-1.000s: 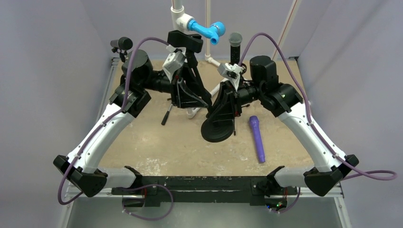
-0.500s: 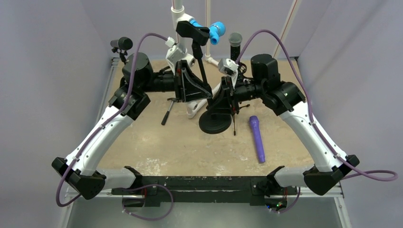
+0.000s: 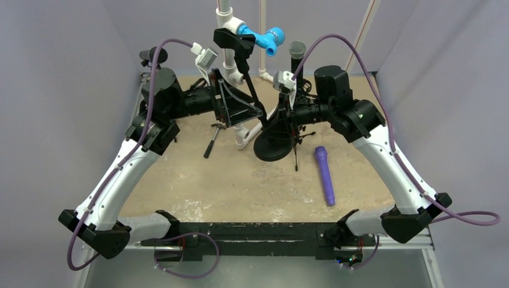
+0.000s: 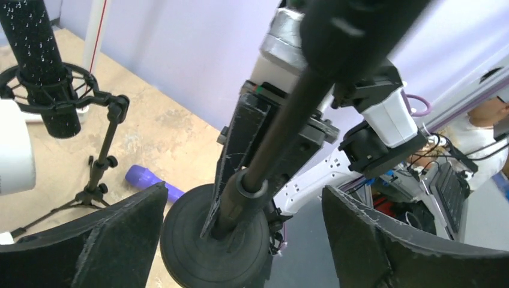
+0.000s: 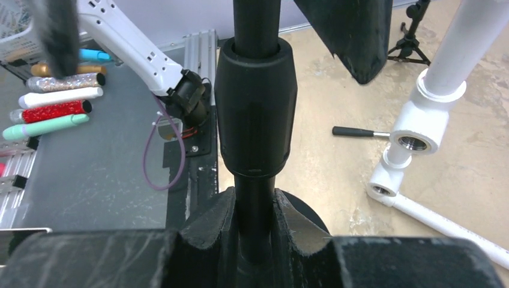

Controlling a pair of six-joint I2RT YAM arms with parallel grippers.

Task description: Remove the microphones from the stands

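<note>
A black stand with a round base leans over mid-table, its pole rising to a black clip. My right gripper is shut on the pole low down, just under its collar; in the right wrist view the gripper has both pads pressed to the pole. My left gripper stands open higher up, its gripper straddling the pole without touching. A purple microphone lies flat on the table right of the base. A black microphone sits in a small tripod mount behind.
A white pipe frame with a blue fitting stands at the back, close to both grippers. A black-handled tool lies left of it. A small black device sits at the back left corner. Several coloured microphones lie off the table.
The left gripper closed on the pole and has now opened wide. The left arm pulled back to the left, and the stand's clip end swung up and left.
</note>
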